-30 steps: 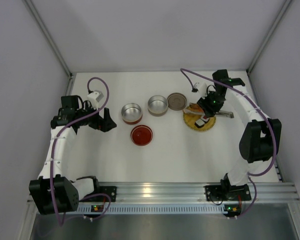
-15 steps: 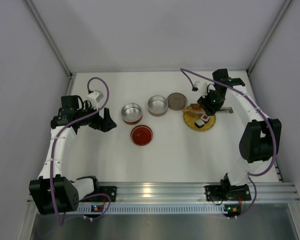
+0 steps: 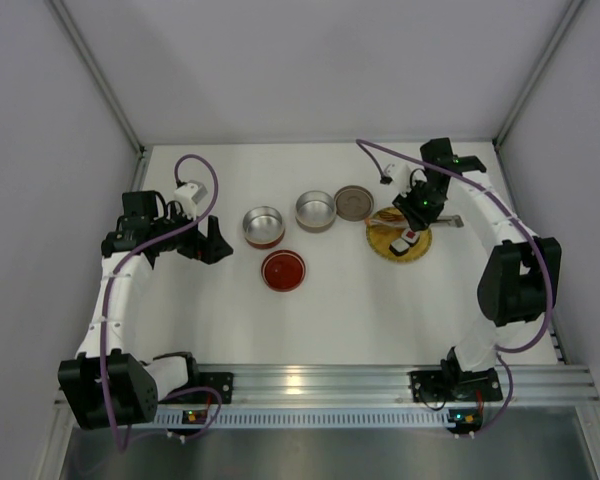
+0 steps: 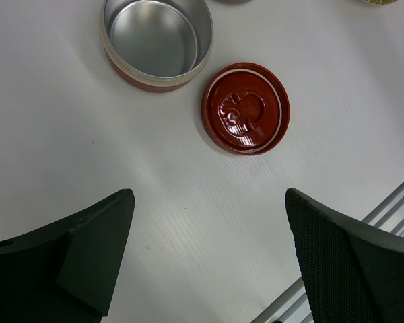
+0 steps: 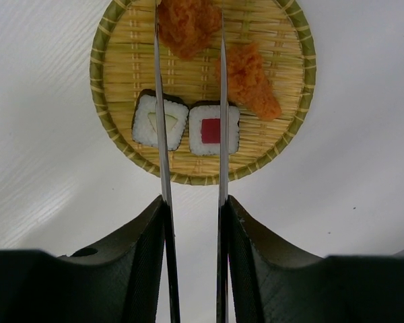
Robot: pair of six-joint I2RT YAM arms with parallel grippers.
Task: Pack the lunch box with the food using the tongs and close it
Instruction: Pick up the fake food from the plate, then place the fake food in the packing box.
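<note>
The tongs (image 5: 223, 161) are gripped between the fingers of the right claw (image 5: 194, 208). Their two thin silver arms are squeezed partly together and run forward from the claw over the woven plate (image 5: 97, 67). The food (image 5: 214, 128) is found on that plate, ahead of the claw. One orange chunk (image 5: 188, 27) sits at the far side between the tong tips, and a second orange chunk (image 5: 250, 79) lies just right of the right tong arm. Two white rolls (image 5: 159, 121) lie side by side nearer the claw, crossed in view by the tong arms. Whether the tips touch the far chunk cannot be told. The right arm (image 3: 500, 230) is stretched forward along the right side of the bench (image 3: 340, 310), with its wrist turned inward and down over the plate. The left claw (image 4: 207, 195) is spread wide with nothing in it, held above the bench near a lunch box tin (image 4: 156, 40) and a red lid (image 4: 246, 108). The left arm (image 3: 120, 280) is bent over the left side of the bench
</note>
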